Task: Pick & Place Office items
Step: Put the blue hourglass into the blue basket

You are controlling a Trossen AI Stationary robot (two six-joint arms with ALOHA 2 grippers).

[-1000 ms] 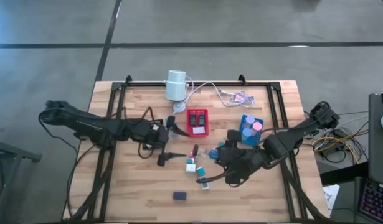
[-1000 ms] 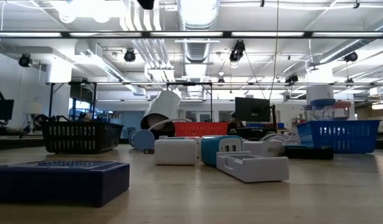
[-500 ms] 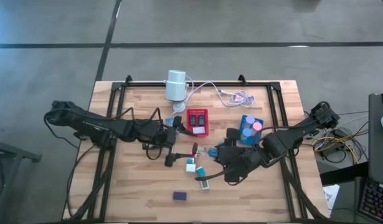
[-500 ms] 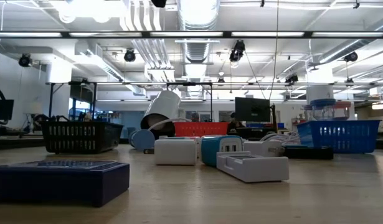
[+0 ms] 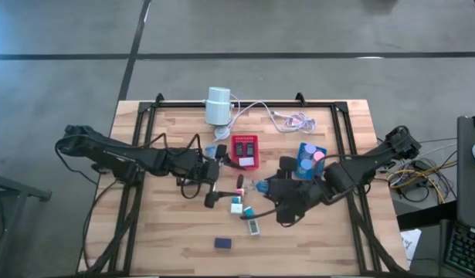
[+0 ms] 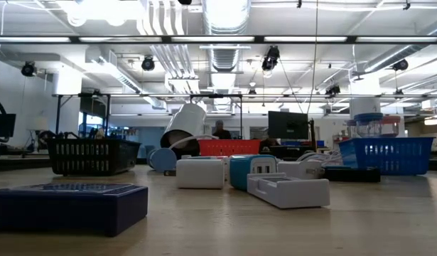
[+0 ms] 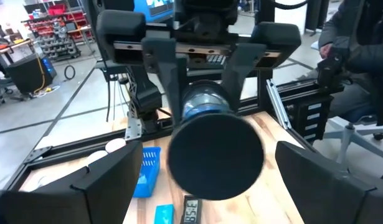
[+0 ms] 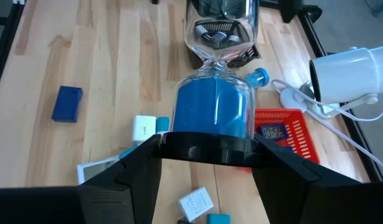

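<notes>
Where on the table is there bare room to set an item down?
Bare wood lies around the dark blue block along the near edge, and at the far left corner beside the white cylinder. Crowded: the middle, just in front of the red tray.

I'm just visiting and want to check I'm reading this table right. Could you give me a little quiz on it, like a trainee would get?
1. True or false: the red tray has nothing in it.
2. What is the right gripper closed on? A) a sand timer filled with blue sand; B) the white cylinder with a cable; C) the dark blue block.
3. Fill in the gap: the left gripper, which faces the timer's black end, holds nothing and its jaws are ____.

Key: 1 false, small items lie in it; 2 A; 3 open.
</notes>
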